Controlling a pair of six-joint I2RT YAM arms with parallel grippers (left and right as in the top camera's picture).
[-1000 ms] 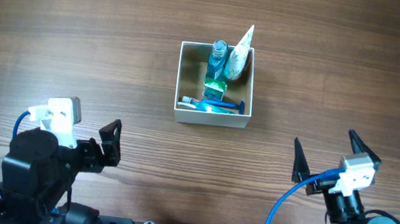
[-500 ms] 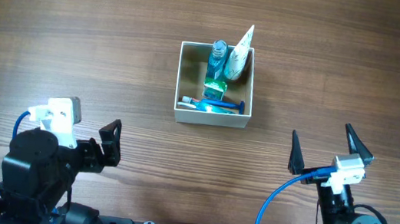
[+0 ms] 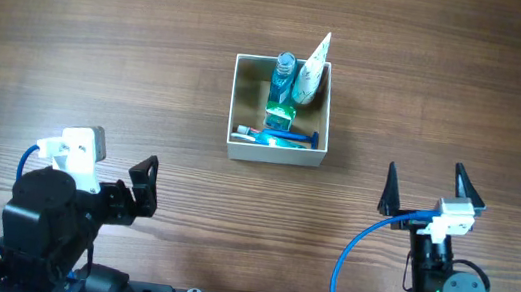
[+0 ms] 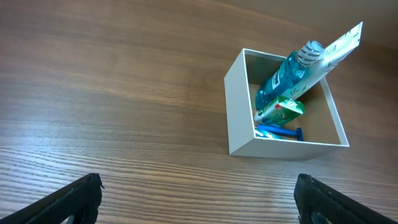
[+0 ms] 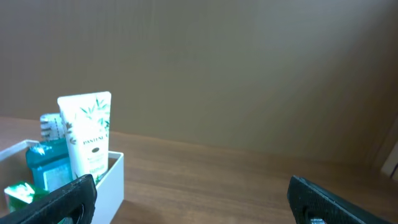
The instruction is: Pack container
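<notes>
Near edge, left side: left gripper [image 4: 198,182] is held high over the desk [image 3: 102,45]. In its wrist view both black fingertips [image 4: 78,196] show at the bottom corners, spread wide, nothing between them. Released.

Near edge, right side: right gripper [image 3: 425,178] points away from the base with its two fingertips [image 3: 389,178] held well apart and empty. Also released. A blue cable [image 3: 363,250] loops down from this arm toward the base.

Mid-desk: the container [image 3: 275,152] stands flat on the desk, beyond both grippers, roughly between them and well apart from each. Outer walls are white, inside is tan.

Contents, front to back:
- A blue razor [image 3: 299,136] lies along the near wall with a white item beside it; I cannot tell what that item is.
- A small green box [image 3: 278,118] sits just behind them.
- A blue liquid bottle [image 3: 282,76] leans toward the far wall, its cap at the rim.
- A white tube [image 3: 311,72] with green leaf print, marked with a word starting PAST in the right wrist view, leans in the far right corner just beside the bottle. Its flat end rises past the rim.

The far left part of the container floor is bare.
</notes>
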